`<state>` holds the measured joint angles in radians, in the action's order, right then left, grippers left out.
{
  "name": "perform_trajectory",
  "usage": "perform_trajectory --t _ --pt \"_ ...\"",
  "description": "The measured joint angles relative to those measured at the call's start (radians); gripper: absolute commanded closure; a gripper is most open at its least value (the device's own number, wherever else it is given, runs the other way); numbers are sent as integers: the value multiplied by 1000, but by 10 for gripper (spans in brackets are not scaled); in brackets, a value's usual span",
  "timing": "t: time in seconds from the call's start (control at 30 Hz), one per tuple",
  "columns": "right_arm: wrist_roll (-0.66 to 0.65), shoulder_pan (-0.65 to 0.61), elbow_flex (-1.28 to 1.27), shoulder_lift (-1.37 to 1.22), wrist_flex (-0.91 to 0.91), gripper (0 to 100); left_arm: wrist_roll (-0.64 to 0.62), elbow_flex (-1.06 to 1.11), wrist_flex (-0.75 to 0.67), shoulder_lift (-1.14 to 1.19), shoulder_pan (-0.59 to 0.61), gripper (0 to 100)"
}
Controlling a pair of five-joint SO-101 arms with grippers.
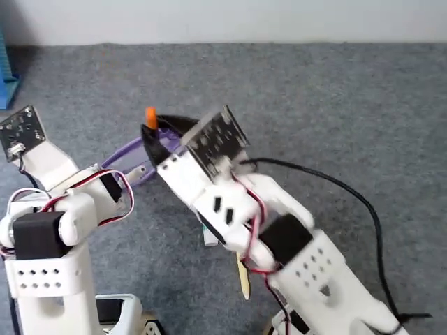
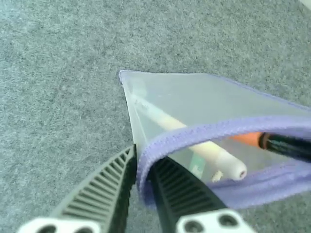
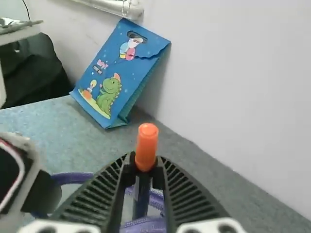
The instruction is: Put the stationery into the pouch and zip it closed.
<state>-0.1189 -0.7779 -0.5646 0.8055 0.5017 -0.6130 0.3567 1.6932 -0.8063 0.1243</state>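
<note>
The pouch (image 2: pixel 204 104) is translucent with a purple rim and lies open on the grey carpet; in the high view its purple rim (image 1: pixel 129 150) curves between the two arms. My left gripper (image 2: pixel 141 158) is shut on the rim at the pouch's corner. Inside lie a cream pen (image 2: pixel 194 143) and something green (image 2: pixel 197 165). My right gripper (image 3: pixel 145 167) is shut on a black pen with an orange cap (image 3: pixel 146 143), held upright with its lower end in the pouch mouth. From above, the orange cap (image 1: pixel 150 115) sticks up over the pouch, above the right gripper (image 1: pixel 152 138).
A cream stick (image 1: pixel 243 279) and a small green-and-white item (image 1: pixel 208 234) lie on the carpet under the right arm. A black cable (image 1: pixel 349 192) trails to the right. A blue gift bag (image 3: pixel 121 73) leans on the white wall.
</note>
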Motion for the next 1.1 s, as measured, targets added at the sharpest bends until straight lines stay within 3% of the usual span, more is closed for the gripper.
perform_trajectory --t 0.13,0.33,0.63,0.9,1.1 --pt "-5 0 -77 95 48 969 0 0 0 0 0 988" --pt "18 0 -107 109 147 770 0 0 0 0 0 988" --pt "104 21 -63 110 304 768 0 3 0 0 2 988" --pt "321 166 44 112 684 768 0 3 0 0 2 988" --pt "364 195 -110 112 862 768 0 3 0 0 2 988"
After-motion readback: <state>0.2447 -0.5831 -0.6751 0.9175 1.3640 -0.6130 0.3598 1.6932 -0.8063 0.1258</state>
